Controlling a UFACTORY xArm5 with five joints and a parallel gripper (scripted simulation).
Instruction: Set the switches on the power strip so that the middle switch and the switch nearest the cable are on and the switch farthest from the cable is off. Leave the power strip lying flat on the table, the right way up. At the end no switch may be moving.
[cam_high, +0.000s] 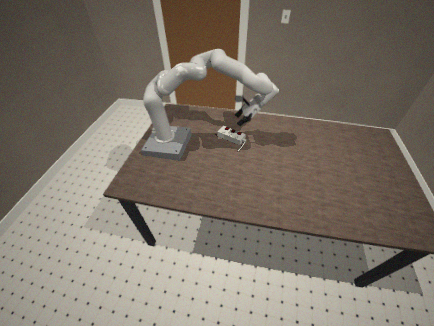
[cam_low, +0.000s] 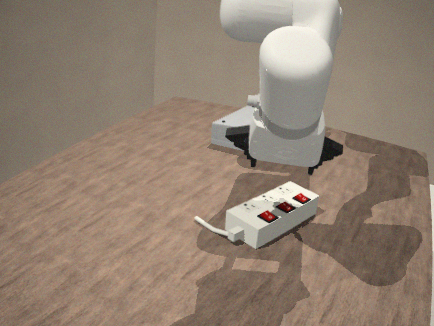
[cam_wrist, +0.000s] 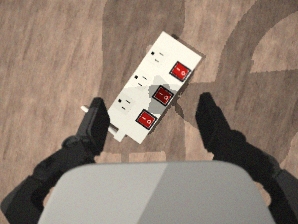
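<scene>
Overhead, the gripper (cam_wrist: 152, 117) hangs above the power strip (cam_wrist: 134, 100), its black fingers spread as wide as they go and holding nothing. The strip lies flat and right way up on the wooden table (cam_high: 300, 190), near the arm's grey base (cam_high: 150, 150), its cable (cam_low: 207, 225) trailing from the end away from that base. The step in hand appears to be lining up over the three red switches; none is touched yet. How each rocker stands cannot be told for certain from these views. Next would likely come a descent with one fingertip onto the rocker that needs changing, whether the switch nearest the cable (cam_wrist: 145, 120), the middle switch (cam_wrist: 163, 94) or the farthest switch (cam_wrist: 179, 71). Seen from the room's high corner, the white arm (cam_high: 220, 62) arches up from its base and bends down over the strip, wrist pointed at the table.
</scene>
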